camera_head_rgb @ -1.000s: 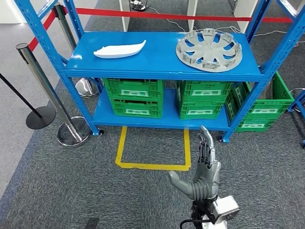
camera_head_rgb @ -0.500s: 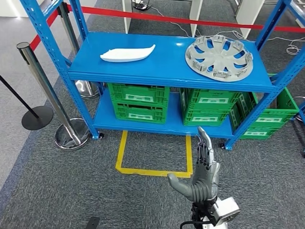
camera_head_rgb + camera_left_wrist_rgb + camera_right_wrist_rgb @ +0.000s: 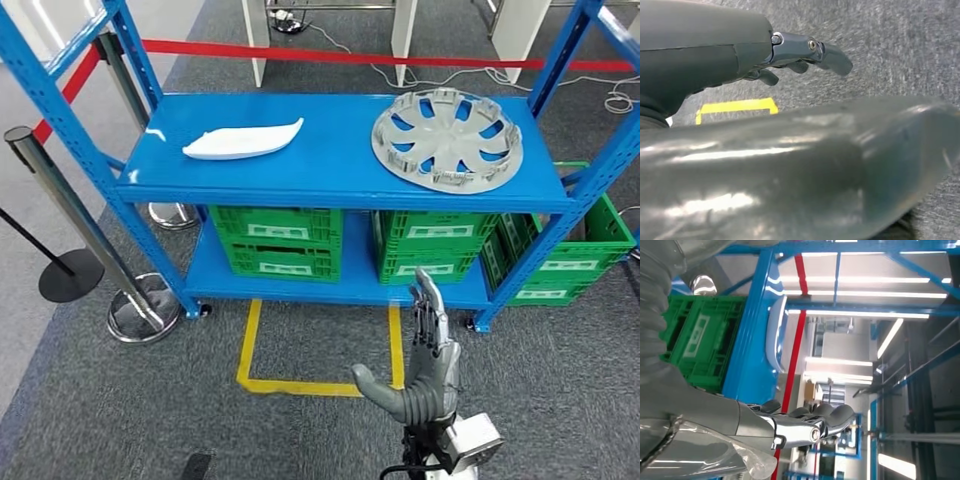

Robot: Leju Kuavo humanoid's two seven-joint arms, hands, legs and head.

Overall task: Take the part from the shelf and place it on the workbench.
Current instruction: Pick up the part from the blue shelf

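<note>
Whole view has shifted since a sec ago – robot's stepping up to the blue shelf [image 3: 332,165], so rack sits closer and squarer now; parts themselves haven't budged.

L to R: chrome stanchion [image 3: 64,195] w/ red barrier strap off to the side, then the white part [image 3: 241,140] on the top deck, left half. Long, slim, curved shell, pointed toward one end, glossy plastic, lying flat. Further right on the same deck a grey wheel cover [image 3: 447,138], well apart from it. Green crates [image 3: 275,235] underneath.

Left hand [image 3: 806,52] hangs low over the carpet, fingers straight, nothing in it. Right hand [image 3: 423,365] raised in front of the body, fingers close together, thumb out, empty, well short of the shelf.

Which part is meant – can't tell from here. Approach not done yet, I'd say: get feet into the yellow floor box [image 3: 321,345] before reaching, come in above deck level, grip the thin shell across its width so it doesn't skate on the painted steel.
</note>
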